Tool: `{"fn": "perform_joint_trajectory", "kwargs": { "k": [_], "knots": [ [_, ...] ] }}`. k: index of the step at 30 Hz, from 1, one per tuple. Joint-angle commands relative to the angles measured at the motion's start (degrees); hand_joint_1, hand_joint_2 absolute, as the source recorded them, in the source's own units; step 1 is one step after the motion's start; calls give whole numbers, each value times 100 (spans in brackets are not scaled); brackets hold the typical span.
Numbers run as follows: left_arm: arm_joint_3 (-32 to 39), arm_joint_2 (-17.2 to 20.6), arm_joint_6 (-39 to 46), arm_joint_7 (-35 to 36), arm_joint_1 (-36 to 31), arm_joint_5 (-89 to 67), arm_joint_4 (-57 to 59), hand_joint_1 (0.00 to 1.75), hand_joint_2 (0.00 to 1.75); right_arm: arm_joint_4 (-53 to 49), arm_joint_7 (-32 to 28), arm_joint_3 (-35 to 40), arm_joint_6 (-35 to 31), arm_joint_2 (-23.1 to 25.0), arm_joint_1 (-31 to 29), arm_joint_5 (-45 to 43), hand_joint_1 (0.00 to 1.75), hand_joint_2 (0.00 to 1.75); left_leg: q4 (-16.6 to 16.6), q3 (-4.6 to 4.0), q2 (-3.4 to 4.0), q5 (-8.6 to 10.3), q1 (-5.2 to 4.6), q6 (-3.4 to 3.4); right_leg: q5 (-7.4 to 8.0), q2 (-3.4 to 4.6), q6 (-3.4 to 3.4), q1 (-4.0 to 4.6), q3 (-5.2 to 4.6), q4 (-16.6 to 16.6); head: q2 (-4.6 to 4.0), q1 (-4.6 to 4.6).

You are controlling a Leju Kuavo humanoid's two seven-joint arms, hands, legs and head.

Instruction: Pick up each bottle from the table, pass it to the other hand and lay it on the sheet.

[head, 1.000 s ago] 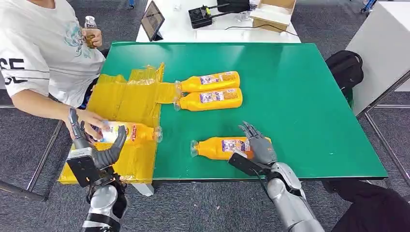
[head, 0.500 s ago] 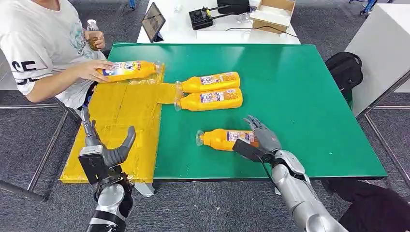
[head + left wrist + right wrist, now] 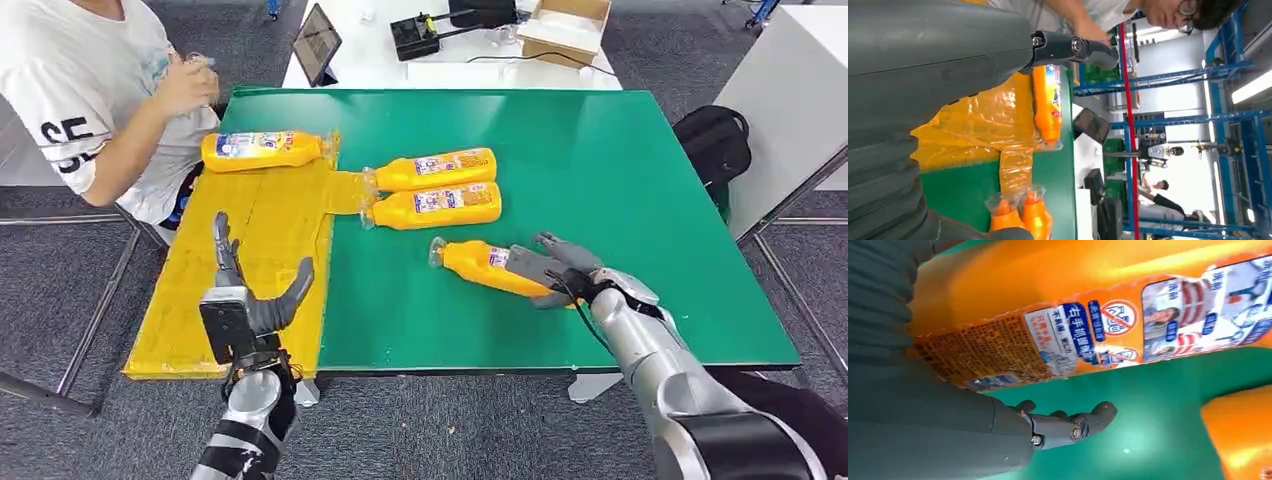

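You are looking at a green tabletop (image 3: 600,180) standing on grey carpet (image 3: 60,300). Behind it a white desk (image 3: 440,72) is carrying a tablet (image 3: 316,42), a black device (image 3: 413,35) and a cardboard box (image 3: 565,25). A black backpack (image 3: 712,140) is sitting on the floor beside a white cabinet (image 3: 790,90). A person in a white shirt (image 3: 80,90) is sitting at the far left corner. Blue racking (image 3: 1228,100) is standing under bright ceiling lights (image 3: 1253,87).
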Motion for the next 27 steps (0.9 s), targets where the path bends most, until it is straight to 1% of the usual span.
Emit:
{"fn": "perform_joint_trajectory", "kwargs": {
  "k": [1,3,4,8,9,10,11,12,13,14,15,16,17,19,20,21,22,23,27],
  "knots": [
    [-76,35,-7,19,-291,12,505,0,175,755,39,234,43,-73,-402,-11,0,175,-2,18,0,-9,1,3,-10,-7,-20,6,18,-2,0,-2],
    [-76,35,-7,19,-291,12,505,0,175,755,39,234,43,-73,-402,-11,0,175,-1,0,1,-4,1,1,-4,-3,-11,3,-1,-1,0,-2],
    [-76,35,-7,19,-291,12,505,0,175,755,39,234,43,-73,-402,-11,0,175,-1,10,4,-9,2,3,-8,-4,-19,6,9,-2,0,-2],
    [-76,35,-7,19,-291,12,505,0,175,755,39,234,43,-73,-402,-11,0,175,-1,3,1,-6,1,3,-6,-5,-14,4,3,-1,0,0],
    [-86,37,-44,19,-307,38,529,0,175,859,98,278,142,-58,-500,2,0,175,-1,-1,2,-5,1,1,-4,-2,-12,3,-1,-1,0,-2],
    [-90,25,-81,19,-327,47,566,0,175,925,139,327,259,-61,-578,25,5,175,0,7,4,-8,1,3,-7,-3,-18,5,7,-1,0,-2],
    [-95,9,-95,19,-347,48,599,0,175,961,160,349,354,-73,-641,29,16,175,-1,3,5,-6,0,2,-5,-1,-15,3,1,-1,0,-2],
    [-106,-21,-126,19,-381,53,676,0,175,1002,159,363,478,-90,-718,6,52,175,0,-4,4,-4,-3,2,-4,-1,-11,0,-6,2,0,-2],
    [-109,-32,-132,19,-386,59,703,0,175,1023,164,391,544,-97,-744,17,136,175,1,3,6,-8,-2,3,-7,-1,-17,2,1,3,0,-2],
    [-117,-37,-128,19,-396,63,725,0,175,1032,161,394,587,-122,-768,3,147,175,1,1,4,-6,-2,2,-6,-2,-15,1,-1,3,0,-2],
    [-117,-42,-133,19,-401,79,744,0,175,1037,150,403,618,-138,-770,-6,154,175,0,-3,2,-4,0,2,-4,-4,-12,2,-3,0,0,-2],
    [-115,-42,-136,19,-396,97,740,0,175,1034,115,403,647,-154,-747,-29,164,175,0,8,5,-9,1,3,-7,-3,-20,5,7,0,0,-2],
    [-120,-41,-144,19,-392,103,735,0,175,1027,99,403,638,-168,-712,-43,161,175,-1,5,2,-6,-1,3,-7,-5,-16,2,5,-1,0,-2],
    [-122,-41,-131,19,-377,117,728,0,175,968,2,365,534,-131,-548,-130,171,175,-3,7,-3,-6,2,3,-7,-10,-17,5,10,-4,0,0],
    [-123,-41,-133,19,-366,120,725,0,175,936,-56,337,455,-89,-445,-180,171,175,-3,4,-6,-5,1,3,-7,-12,-15,4,7,-3,0,-2],
    [-117,-41,-123,19,-349,124,745,0,175,804,-310,183,223,25,-219,-379,175,175,-8,20,-2,-10,4,4,-10,-10,-22,9,23,-11,0,-2],
    [-128,-36,-119,19,-336,121,739,0,175,753,-393,158,63,138,-24,-429,175,175,-5,13,0,-9,4,2,-8,-7,-18,8,15,-8,0,-2],
    [-125,-36,-125,19,-311,123,719,0,175,691,-501,101,-148,268,166,-514,175,175,-14,28,-1,-11,8,2,-9,-9,-23,13,32,-19,0,-2],
    [-140,-7,-90,19,-248,106,646,0,175,302,-986,-158,-765,620,531,-910,175,175,-15,31,5,-14,10,0,-11,-3,-25,14,32,-18,0,-2]
  ]
}}
